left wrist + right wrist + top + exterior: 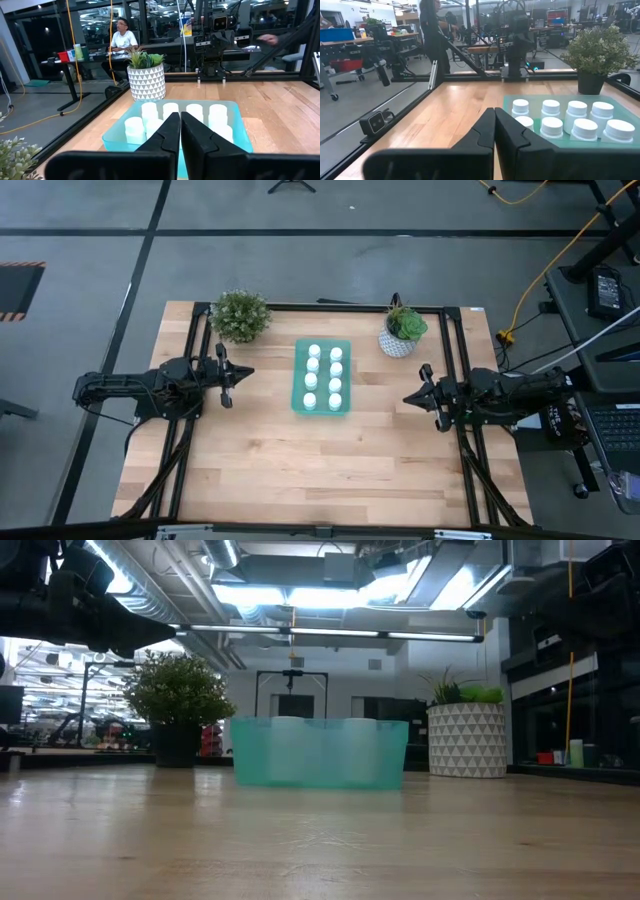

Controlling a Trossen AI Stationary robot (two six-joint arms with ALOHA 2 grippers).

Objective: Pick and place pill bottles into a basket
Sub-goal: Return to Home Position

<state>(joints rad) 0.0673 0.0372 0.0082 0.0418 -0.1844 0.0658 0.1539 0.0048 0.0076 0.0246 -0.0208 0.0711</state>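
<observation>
As seen from above, sits in the middle of the light wooden surface [300, 470], a little toward the far edge: a shallow rectangular translucent teal-green plastic basket [323, 376]. Holds, upright in two close rows of four, eight small white cylindrical pill bottles [312, 366] with round white caps. In the level view, shows them only as pale shapes through the basket wall.

Left of the basket and well apart from it: the left pincer [247, 372], raised off the surface. Points toward the basket, dark fingers [167, 132] pressed together with barely a slit between them. Grips nothing.

Right of the basket, likewise well apart: the right pincer [409, 397]. Points back at the basket, fingers [482, 127] drawn together. Grips nothing.

Far left of the basket, near the far edge: a bushy green plant [240, 315] in a dark pot. Far right of it: a spiky green plant [402, 335] in a white triangle-patterned pot.

Beyond the surface, in the left wrist view: a seated person [121, 37] at a desk. In the right wrist view: a standing person [430, 30].
</observation>
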